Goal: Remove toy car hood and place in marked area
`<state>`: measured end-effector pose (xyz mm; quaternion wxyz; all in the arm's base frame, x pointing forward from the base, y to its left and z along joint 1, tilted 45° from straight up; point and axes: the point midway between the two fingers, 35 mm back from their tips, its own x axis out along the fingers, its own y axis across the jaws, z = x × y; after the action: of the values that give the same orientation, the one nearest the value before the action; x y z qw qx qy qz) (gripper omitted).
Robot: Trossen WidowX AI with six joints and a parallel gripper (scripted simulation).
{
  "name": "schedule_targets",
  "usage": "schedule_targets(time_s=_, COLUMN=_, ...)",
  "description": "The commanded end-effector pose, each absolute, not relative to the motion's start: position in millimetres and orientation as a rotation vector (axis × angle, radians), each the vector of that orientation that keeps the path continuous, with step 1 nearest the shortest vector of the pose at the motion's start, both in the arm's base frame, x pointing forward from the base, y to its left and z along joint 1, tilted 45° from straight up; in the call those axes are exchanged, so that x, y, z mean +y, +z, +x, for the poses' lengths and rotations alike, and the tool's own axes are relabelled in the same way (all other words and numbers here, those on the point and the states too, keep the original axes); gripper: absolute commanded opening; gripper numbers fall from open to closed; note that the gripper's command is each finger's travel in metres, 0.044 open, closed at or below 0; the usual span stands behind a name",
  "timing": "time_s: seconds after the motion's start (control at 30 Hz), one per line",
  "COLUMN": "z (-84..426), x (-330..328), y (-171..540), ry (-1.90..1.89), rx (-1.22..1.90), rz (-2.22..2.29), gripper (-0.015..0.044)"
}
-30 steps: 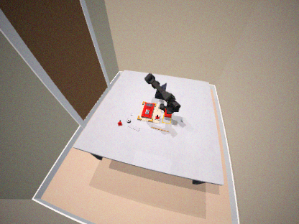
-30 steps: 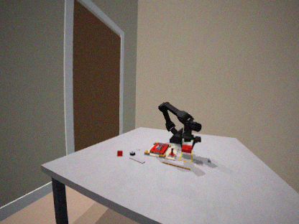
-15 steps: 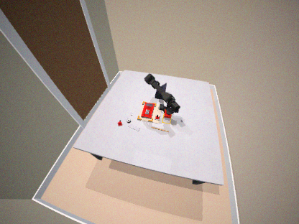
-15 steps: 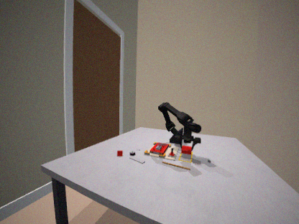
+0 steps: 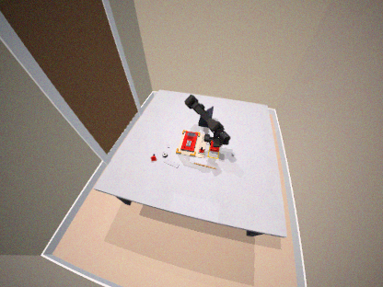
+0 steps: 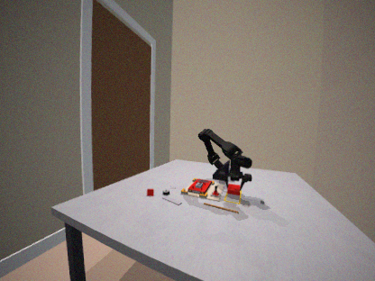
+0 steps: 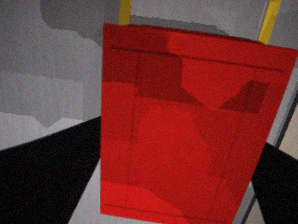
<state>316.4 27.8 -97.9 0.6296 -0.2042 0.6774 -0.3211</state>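
Note:
The red hood point(image 5: 214, 147) point(image 6: 233, 189) point(image 7: 185, 125) is a flat panel that fills much of the wrist view. My gripper point(image 5: 214, 143) point(image 6: 235, 185) point(image 7: 178, 135) is shut on it, with one black finger at each side edge. The marked area, a yellow outline point(image 5: 213, 158) point(image 6: 233, 203) point(image 7: 125, 12), shows partly beyond the hood's far edge; the hood hides its rest. The hood appears held over the back part of the outline; its exact height cannot be told. The toy car point(image 5: 190, 139) point(image 6: 200, 185), red on a cream base, stands just left of the hood.
A brown rod point(image 5: 204, 166) point(image 6: 221, 208) lies in front of the car and outline. Farther left are a red block point(image 5: 154, 157) point(image 6: 150, 193), a small black round part point(image 5: 165, 154) point(image 6: 166, 193) and a thin grey strip point(image 6: 172, 201).

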Motion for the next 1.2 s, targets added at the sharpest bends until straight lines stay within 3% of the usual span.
schedule_targets(time_s=0.0, z=316.2, x=26.4, y=-99.1, ry=-0.733, rx=1.549, rz=-0.473, gripper=0.0)
schedule_targets(time_s=1.17, z=313.9, x=14.8, y=-110.9, ry=-0.734, rx=1.549, rz=-0.474, gripper=0.0)
